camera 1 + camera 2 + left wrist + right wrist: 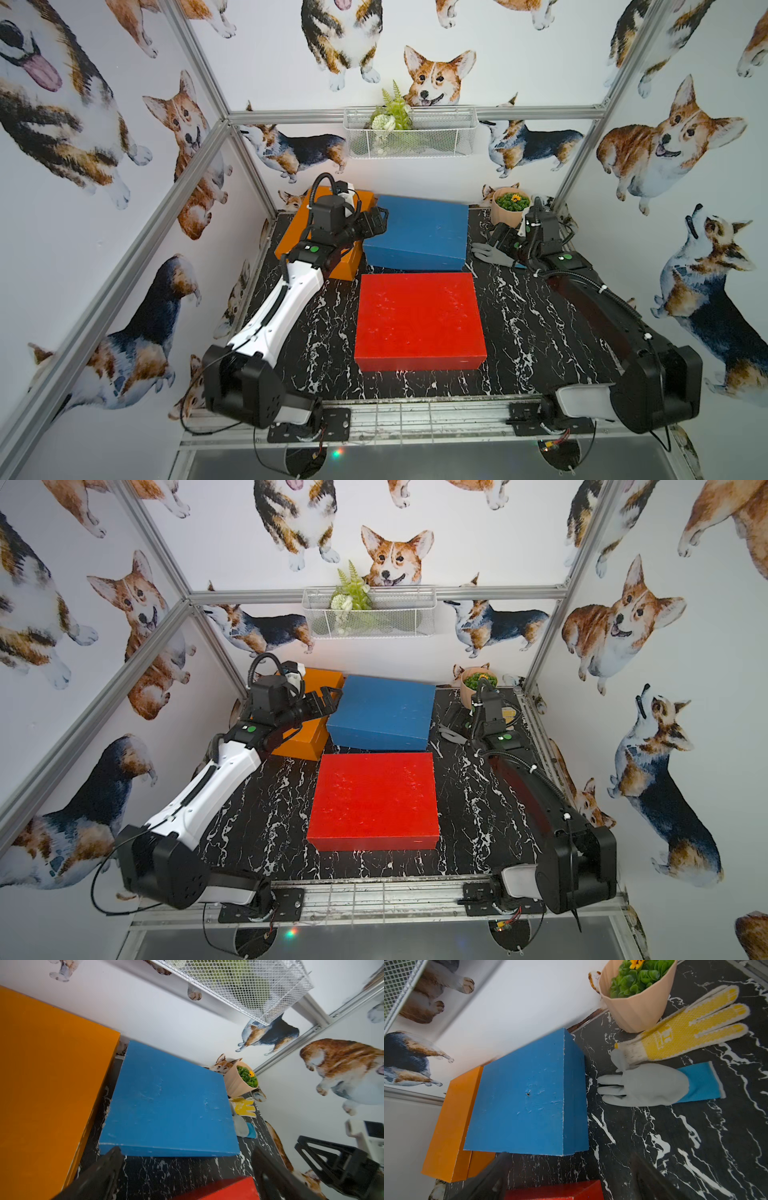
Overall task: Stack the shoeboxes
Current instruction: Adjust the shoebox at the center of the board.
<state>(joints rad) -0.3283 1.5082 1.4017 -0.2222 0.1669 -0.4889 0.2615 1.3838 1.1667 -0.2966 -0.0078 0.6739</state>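
Red box [419, 320] lies in front, blue box [419, 226] and orange box [293, 237] behind, unstacked; left gripper [380, 218] and right gripper [496, 235] flank blue, wide and empty, so an uneven squeeze could skew it.

Bright, even light fills the cell, leaving only faint shadows. Both top views bow the posts [195, 54] at their edges. Wrist views smear the gripper fingers close to the lens.
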